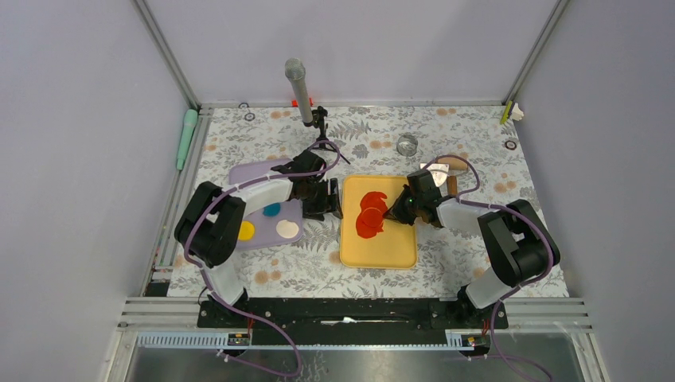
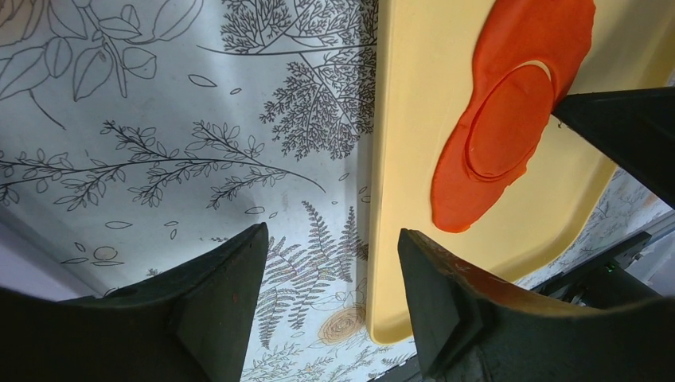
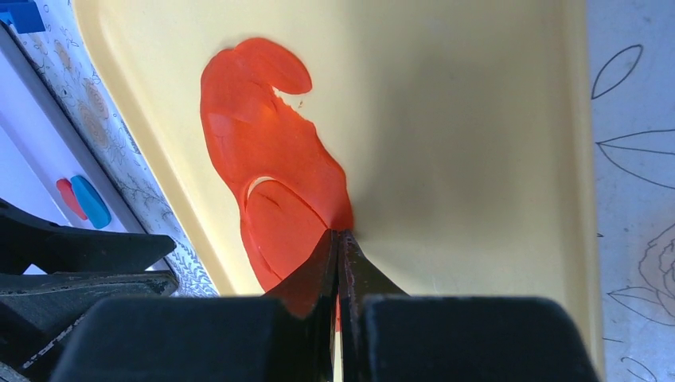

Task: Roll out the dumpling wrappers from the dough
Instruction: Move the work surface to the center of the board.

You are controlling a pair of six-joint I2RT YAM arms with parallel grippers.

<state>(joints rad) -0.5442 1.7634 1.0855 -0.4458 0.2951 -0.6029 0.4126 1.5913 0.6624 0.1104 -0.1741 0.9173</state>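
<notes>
A flattened sheet of red dough (image 1: 370,208) lies on the yellow tray (image 1: 379,253). One round dumpling wrapper (image 3: 282,227) is cut into the sheet and still sits within it; the left wrist view shows this wrapper (image 2: 509,119) too. My right gripper (image 3: 339,232) is shut, its tips pinching the dough sheet's (image 3: 255,119) rim beside the wrapper. It reaches in from the tray's right side (image 1: 390,212). My left gripper (image 2: 330,263) is open and empty, above the tablecloth just off the tray's (image 2: 406,159) left edge (image 1: 333,203).
A purple board (image 1: 247,173) left of the tray carries blue (image 1: 271,209), yellow (image 1: 247,231) and cream (image 1: 288,229) discs. A metal ring (image 1: 407,145) and a grey cylinder on a stand (image 1: 296,87) are behind the tray. A green tool (image 1: 187,135) lies at the far left.
</notes>
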